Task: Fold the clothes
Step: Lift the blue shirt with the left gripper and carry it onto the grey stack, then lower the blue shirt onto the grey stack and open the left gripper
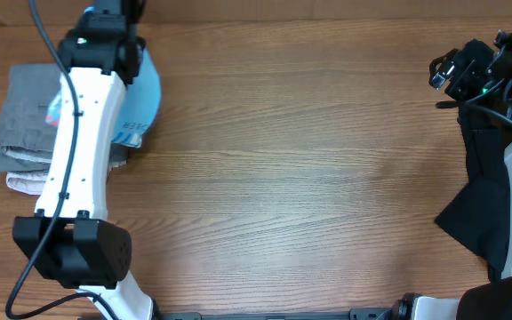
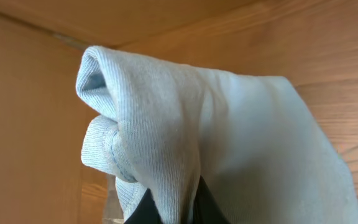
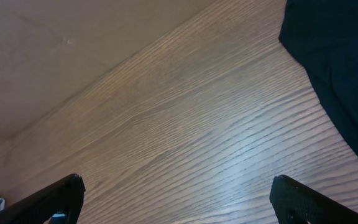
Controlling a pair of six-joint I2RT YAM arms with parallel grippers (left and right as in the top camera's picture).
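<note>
The light blue T-shirt [image 1: 147,92] is bunched at the far left of the table, mostly hidden under my left arm, with a bit of lettering showing at its near edge. In the left wrist view the ribbed blue fabric [image 2: 229,124] fills the middle of the frame, hanging in folds. My left gripper [image 2: 178,204] is shut on a fold of it, and in the overhead view this gripper [image 1: 114,20] sits at the back left. My right gripper [image 1: 447,71] is at the far right. It is open and empty over bare wood [image 3: 179,200].
A stack of folded grey clothes [image 1: 27,111] with a pale piece beneath lies at the left edge, beside the T-shirt. A black garment [image 1: 483,200] lies at the right edge under my right arm, and shows in the right wrist view [image 3: 340,56]. The table is wood [image 1: 309,169].
</note>
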